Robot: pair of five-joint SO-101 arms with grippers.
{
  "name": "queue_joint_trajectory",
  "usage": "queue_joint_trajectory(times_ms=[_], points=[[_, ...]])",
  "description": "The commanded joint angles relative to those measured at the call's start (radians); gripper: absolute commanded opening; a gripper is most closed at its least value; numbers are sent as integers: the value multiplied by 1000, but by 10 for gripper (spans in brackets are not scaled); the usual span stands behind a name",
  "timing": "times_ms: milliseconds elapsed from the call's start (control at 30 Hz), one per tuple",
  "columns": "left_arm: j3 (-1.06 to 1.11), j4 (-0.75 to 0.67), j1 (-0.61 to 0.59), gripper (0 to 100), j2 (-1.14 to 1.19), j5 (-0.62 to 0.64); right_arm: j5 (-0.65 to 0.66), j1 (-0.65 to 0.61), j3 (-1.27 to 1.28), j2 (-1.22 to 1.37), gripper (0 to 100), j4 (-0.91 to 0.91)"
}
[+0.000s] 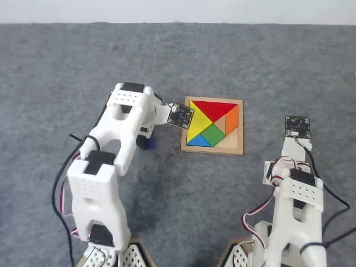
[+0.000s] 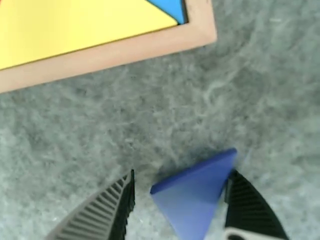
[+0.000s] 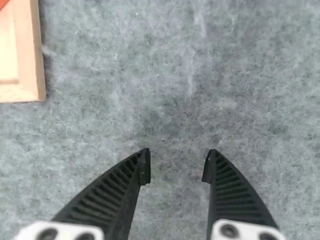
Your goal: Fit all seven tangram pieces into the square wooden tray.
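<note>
While outside tray (image 2: 125, 52), blue triangle (image 2: 192, 197).

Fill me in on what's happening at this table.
Two robot arms are working on a tangram. The left gripper is open beside the wooden tray, with a dark blue triangle lying on the grey mat between its fingers, touching one of them. The tray holds several coloured pieces, with some bare wood left. The right gripper is open over the mat on the tray's other side, holding nothing.
</note>
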Motion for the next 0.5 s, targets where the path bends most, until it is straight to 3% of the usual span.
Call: queue_joint_trajectory(times_ms=[0,133,467], points=[[-85,25,-32,276,64,-5,12,-4,-9,-28,183,-19],[-97,55,-35,264,75,-6,12,-4,-9,-28,183,-19],[-97,57,-69,93,75,-5,11,-4,-9,-28,183,-19]])
